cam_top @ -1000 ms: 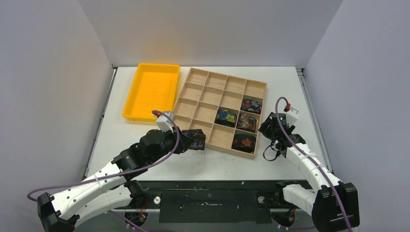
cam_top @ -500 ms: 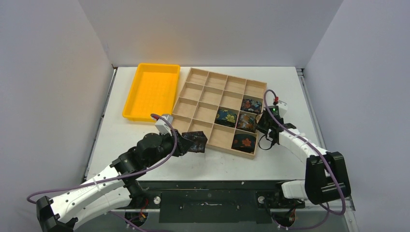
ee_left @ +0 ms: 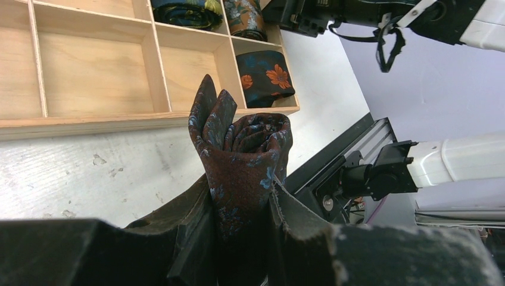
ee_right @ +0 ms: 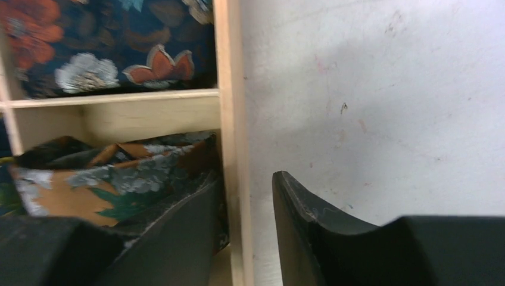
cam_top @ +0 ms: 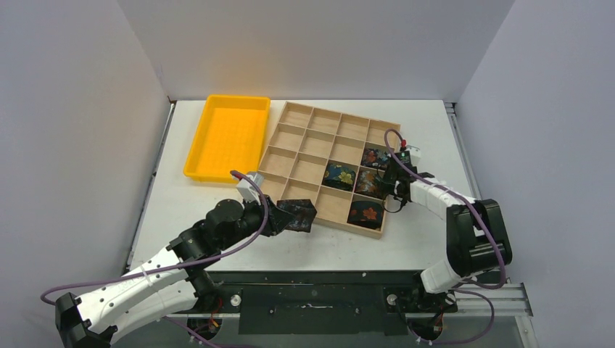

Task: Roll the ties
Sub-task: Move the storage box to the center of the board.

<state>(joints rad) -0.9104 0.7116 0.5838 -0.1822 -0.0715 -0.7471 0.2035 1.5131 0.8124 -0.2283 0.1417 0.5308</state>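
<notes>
My left gripper (cam_top: pixel 289 217) is shut on a coiled dark brown tie with blue flowers (cam_top: pixel 300 214), held well above the table by the near edge of the wooden grid tray (cam_top: pixel 304 148). In the left wrist view the coil (ee_left: pixel 247 149) stands upright between my fingers (ee_left: pixel 196 220). Several coiled ties fill cells at the tray's right: (cam_top: pixel 378 157), (cam_top: pixel 339 174), (cam_top: pixel 370 183), (cam_top: pixel 365 213). My right gripper (cam_top: pixel 389 178) is open and straddles the tray's right wall (ee_right: pixel 229 119), with one finger inside the cell beside a coiled tie (ee_right: pixel 113 173) and the other outside over the table.
A yellow plastic tray (cam_top: pixel 228 136) lies left of the wooden tray, with nothing seen in it. Most wooden cells hold nothing. The black base rail (cam_top: pixel 312 290) runs along the table's near edge. Grey walls enclose the table on three sides.
My right arm has reached left and away from its base, from the table to the tray's right wall. My left gripper has stayed almost still with the coiled tie.
</notes>
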